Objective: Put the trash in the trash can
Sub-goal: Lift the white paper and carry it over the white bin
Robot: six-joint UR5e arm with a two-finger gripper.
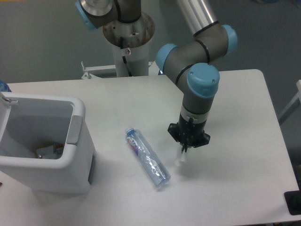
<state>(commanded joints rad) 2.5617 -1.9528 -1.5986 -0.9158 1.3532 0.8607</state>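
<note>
A clear crushed bottle (147, 157) with a blue-red label lies slanted on the white table, in the middle. Right of it, my gripper (184, 149) points straight down and is shut on the small white packet (181, 158), which hangs edge-on from the fingertips just above the table. The big white trash can (77, 141) with a grey side panel stands at the left edge, well away from the gripper, its mouth open upward.
Some scraps (47, 151) lie in the bottom of the trash can. The arm's base column (129, 44) rises at the back centre. A dark object (293, 202) sits at the table's front right corner.
</note>
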